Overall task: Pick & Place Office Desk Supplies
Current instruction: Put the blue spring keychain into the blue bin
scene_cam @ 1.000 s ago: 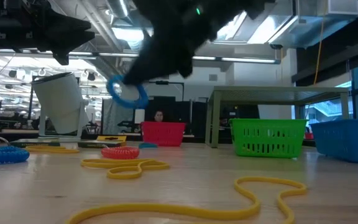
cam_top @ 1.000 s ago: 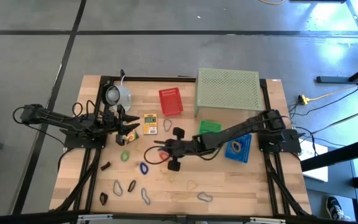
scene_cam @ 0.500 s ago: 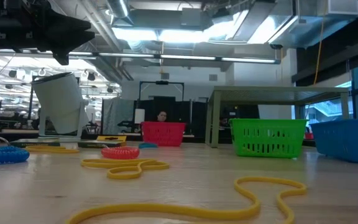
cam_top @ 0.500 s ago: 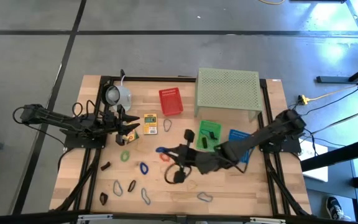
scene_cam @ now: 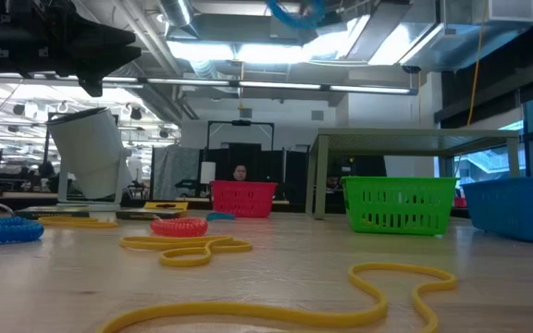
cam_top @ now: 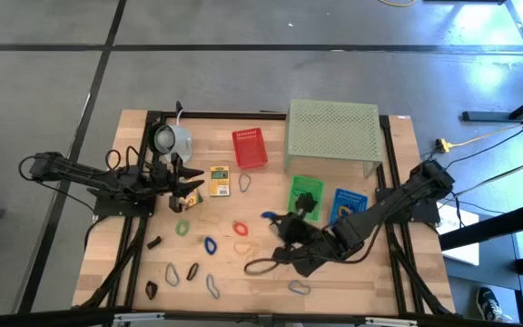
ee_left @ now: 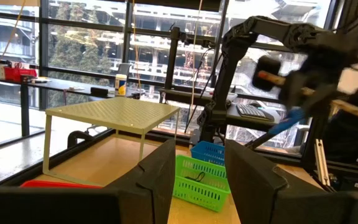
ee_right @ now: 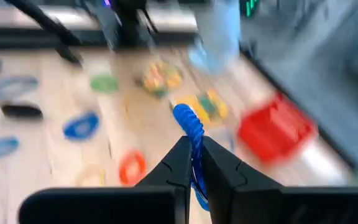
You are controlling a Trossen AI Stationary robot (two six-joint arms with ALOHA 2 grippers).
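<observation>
Right gripper (cam_top: 271,218) swung back toward 4 o'clock, clamped on blue loop (ee_right: 189,122) — transport step. Next: carry over blue basket (cam_top: 348,210), release. Left gripper (cam_top: 192,188) idle at 9 o'clock, fingers apart, empty.

Blue coiled loop (ee_right: 191,127): pinched upright between the closed fingers of the right claw (ee_right: 193,163), lifted off the desk (cam_top: 352,277); seen as a blue speck (cam_top: 268,216) mid-desk from above.

Small yellow printed box (cam_top: 220,180): flat, toward the desk's far left part.

Loops lying flat on the desk:
- red coiled loop (cam_top: 241,227), centre
- green loop (cam_top: 182,227), left of it
- blue loop (cam_top: 210,245), toward the near edge
- thin yellow rubber band (scene_cam: 188,246), plus a larger one (scene_cam: 378,287) nearer the low camera

Small dark clip (cam_top: 154,242): near the left edge.
</observation>
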